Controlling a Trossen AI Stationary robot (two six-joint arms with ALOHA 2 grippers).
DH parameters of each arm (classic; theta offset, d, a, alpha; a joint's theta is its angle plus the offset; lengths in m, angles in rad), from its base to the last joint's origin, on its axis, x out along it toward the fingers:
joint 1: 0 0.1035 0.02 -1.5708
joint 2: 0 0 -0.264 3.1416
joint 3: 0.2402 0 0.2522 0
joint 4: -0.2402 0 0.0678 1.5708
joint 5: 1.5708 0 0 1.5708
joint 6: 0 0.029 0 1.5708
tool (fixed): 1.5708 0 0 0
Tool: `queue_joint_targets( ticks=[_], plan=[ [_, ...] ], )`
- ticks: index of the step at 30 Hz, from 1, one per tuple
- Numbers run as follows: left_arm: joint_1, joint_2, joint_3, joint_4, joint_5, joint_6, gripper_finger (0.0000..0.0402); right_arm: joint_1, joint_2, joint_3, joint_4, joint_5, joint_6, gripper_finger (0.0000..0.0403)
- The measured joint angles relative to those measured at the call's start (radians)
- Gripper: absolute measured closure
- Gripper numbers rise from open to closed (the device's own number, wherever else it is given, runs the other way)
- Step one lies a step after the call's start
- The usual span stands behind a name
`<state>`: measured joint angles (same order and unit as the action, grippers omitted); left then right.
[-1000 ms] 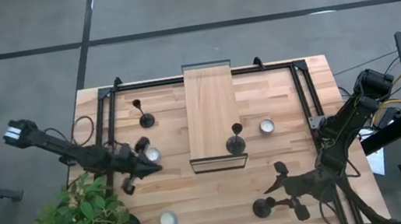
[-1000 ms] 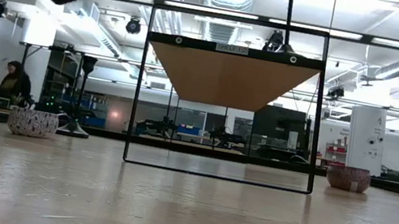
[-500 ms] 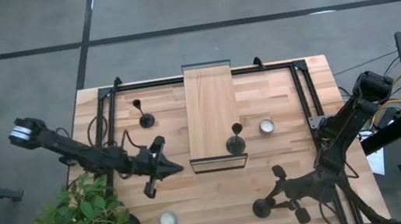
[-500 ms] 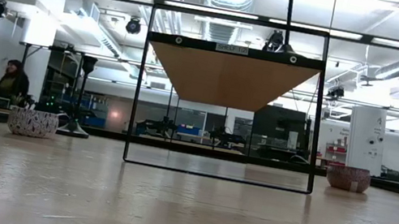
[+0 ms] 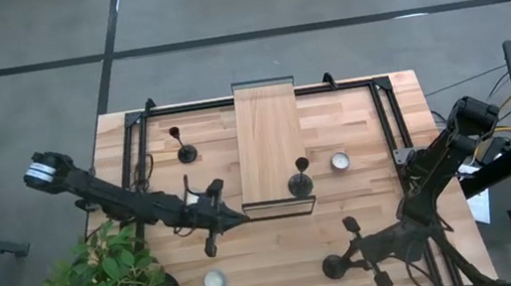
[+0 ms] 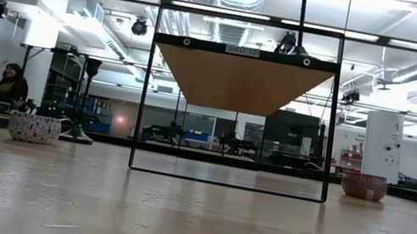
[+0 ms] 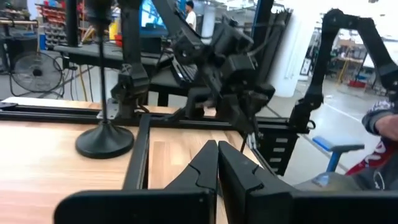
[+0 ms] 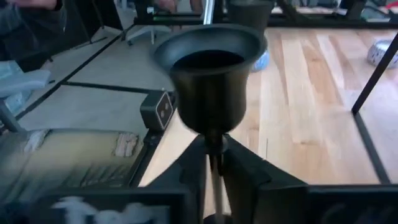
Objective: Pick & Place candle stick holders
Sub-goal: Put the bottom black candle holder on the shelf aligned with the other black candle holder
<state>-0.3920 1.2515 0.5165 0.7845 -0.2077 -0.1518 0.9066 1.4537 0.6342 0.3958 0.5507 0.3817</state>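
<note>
Since a second earlier, the left gripper [image 5: 235, 214], fingers pressed together and empty, had swung toward the table's middle, while the right gripper [image 5: 345, 264] had pinched the stem of a candle stick holder [image 5: 334, 265] near the front edge. Such a thin stem could likely slip or tilt when lifted, tipping the holder.

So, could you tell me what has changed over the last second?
The left gripper, shut, swung across the table toward the wooden shelf. The right gripper closed on the near candle stick holder's stem. The other two holders stayed put.
</note>
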Motion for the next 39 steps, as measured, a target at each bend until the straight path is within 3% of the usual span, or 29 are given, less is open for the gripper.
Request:
queue_joint_targets(
  ticks=[9,20,31,39],
  plan=[
    [-0.017,0.162,0.141,-0.001,0.012,0.05,0.0388,-0.03,-0.02,0.014,0.009,-0.001,-0.048,0.0387],
    [-0.027,0.376,0.329,-0.018,0.012,-0.01,0.0306,-0.076,-0.02,0.08,0.004,-0.001,-0.153,0.0389],
    [-0.042,0.573,0.511,-0.017,0.006,-0.007,0.0303,-0.155,-0.028,0.118,0.009,-0.001,-0.21,0.0389],
    [-0.043,0.631,0.566,-0.016,0.004,-0.014,0.0302,-0.197,-0.028,0.136,0.004,-0.002,-0.218,0.0389]
  ],
)
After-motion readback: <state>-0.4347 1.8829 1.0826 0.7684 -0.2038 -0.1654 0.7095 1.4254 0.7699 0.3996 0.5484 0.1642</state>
